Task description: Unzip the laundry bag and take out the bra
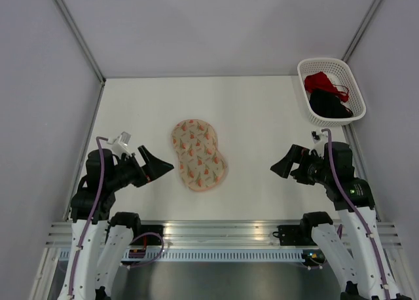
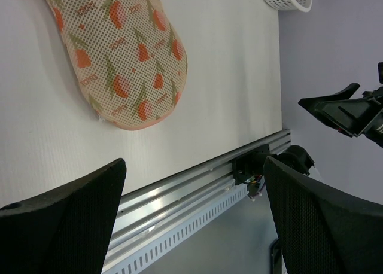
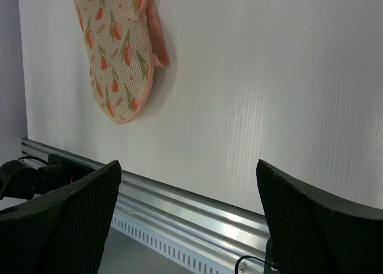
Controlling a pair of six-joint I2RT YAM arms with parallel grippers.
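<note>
The laundry bag (image 1: pixel 200 154) lies flat and zipped shut in the middle of the white table, a peanut-shaped beige case with orange-red and green print. It also shows at the upper left of the left wrist view (image 2: pixel 119 52) and of the right wrist view (image 3: pixel 116 52). My left gripper (image 1: pixel 159 164) hovers just left of the bag's near end, open and holding nothing (image 2: pixel 194 163). My right gripper (image 1: pixel 281 166) hangs to the bag's right with a wide gap between them, and is also open and holding nothing (image 3: pixel 188 164). The bra is in the white basket.
A white lattice basket (image 1: pixel 340 120) stands at the back right corner with a red garment (image 1: pixel 323 82) and a dark cloth (image 1: pixel 329 105) inside. An aluminium rail (image 1: pixel 222 229) runs along the table's near edge. Grey walls close in the left and right sides.
</note>
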